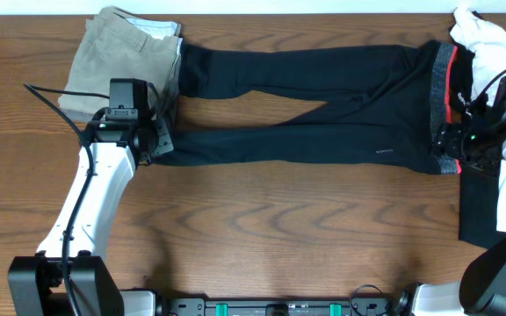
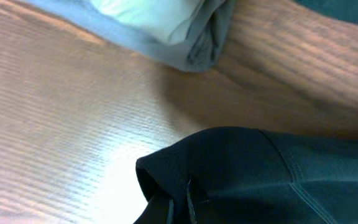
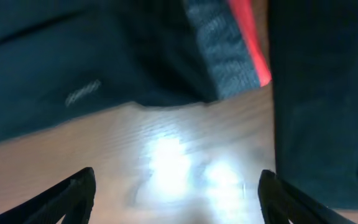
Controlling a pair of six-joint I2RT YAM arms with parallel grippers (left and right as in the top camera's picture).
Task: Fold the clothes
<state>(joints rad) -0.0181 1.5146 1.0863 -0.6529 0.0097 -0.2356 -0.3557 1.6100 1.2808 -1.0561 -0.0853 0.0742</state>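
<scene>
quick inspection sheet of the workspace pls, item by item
surface: wooden table, bare wood along the near side
job's things: leggings spread out flat, not yet folded, waistband at the right
clutter: folded khaki trousers back left; white T-shirt back right; dark cloth at the right edge
grippers: left gripper shut on a leg cuff; right gripper open over bare wood beside the waistband
cables: black cable looping off the left arm
surroundings: nothing seen
</scene>
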